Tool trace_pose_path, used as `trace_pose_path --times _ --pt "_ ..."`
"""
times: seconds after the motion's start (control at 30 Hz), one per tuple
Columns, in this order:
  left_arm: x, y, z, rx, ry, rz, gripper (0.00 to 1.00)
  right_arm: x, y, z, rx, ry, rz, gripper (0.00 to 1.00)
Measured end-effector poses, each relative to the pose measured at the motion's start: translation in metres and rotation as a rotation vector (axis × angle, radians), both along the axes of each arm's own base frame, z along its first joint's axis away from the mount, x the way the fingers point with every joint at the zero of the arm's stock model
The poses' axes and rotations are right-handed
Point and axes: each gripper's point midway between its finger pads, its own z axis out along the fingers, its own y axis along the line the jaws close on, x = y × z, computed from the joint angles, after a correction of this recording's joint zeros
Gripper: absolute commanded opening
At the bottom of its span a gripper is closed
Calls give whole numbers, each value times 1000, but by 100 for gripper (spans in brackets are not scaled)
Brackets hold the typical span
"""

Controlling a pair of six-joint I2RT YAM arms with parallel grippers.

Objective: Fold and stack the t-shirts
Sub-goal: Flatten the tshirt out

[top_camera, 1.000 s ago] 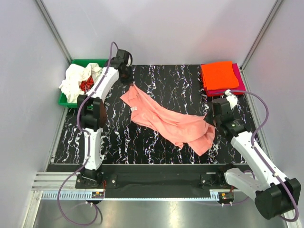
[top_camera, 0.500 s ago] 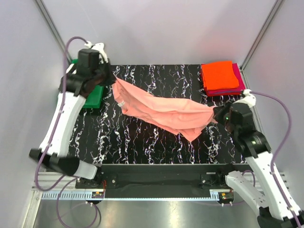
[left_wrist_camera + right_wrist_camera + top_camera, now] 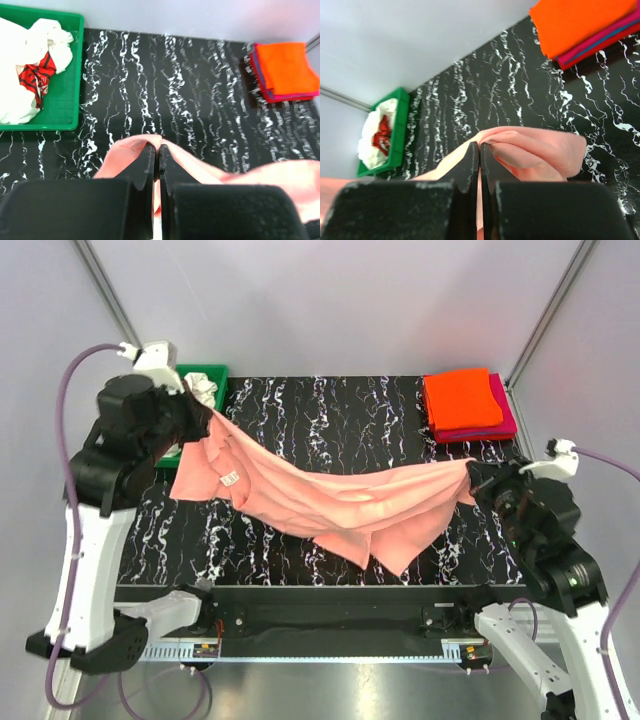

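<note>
Two pincers, both clamped shut on the salmon-pink t-shirt [image 3: 330,502]. We see the left pincer [image 3: 203,422] gripping one end just beside the green bin [image 3: 70,116] and the right pincer [image 3: 474,478] gripping the other end well apart from the bin. The shirt hangs stretched between them over the desk [image 3: 380,425]. The white t-shirt [image 3: 20,95] and red t-shirt [image 3: 41,75] lie in the bin. The orange t-shirt [image 3: 460,397] sits folded on the magenta t-shirt [image 3: 504,408], far across from the bin.
</note>
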Motion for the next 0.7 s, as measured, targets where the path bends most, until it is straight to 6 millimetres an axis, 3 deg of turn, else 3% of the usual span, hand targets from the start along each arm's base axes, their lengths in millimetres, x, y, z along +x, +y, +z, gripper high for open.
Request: trace_pose_path --times 0.07,0.13,0.23,0.33,0.43,0.47,0.5,0.57,0.63,0.7 --pt "22 -5 -10 28 39 -3 0 15 2 -10 -16 36 -15 0" --pt "59 -13 -29 61 107 -6 0 36 7 -27 -40 94 -26 0" --pt "131 -32 -57 92 177 -27 0 72 18 -60 -80 191 -31 0" --pt "210 -62 -115 98 270 -88 5 104 29 -102 -121 308 -31 0" --pt "273 -88 -178 88 326 -144 42 118 34 -150 -164 425 -30 0" --pt "288 -94 -202 82 348 -155 48 119 34 -162 -174 455 -30 0" --pt "297 -97 -228 77 382 -156 51 118 34 -171 -183 479 -31 0" --pt "294 -97 -260 80 454 -155 52 119 33 -179 -191 500 -32 0" --pt "278 -93 -282 88 529 -145 52 121 33 -182 -193 498 -35 0" --pt "237 -83 -294 104 609 -117 52 122 32 -183 -193 494 -40 0"
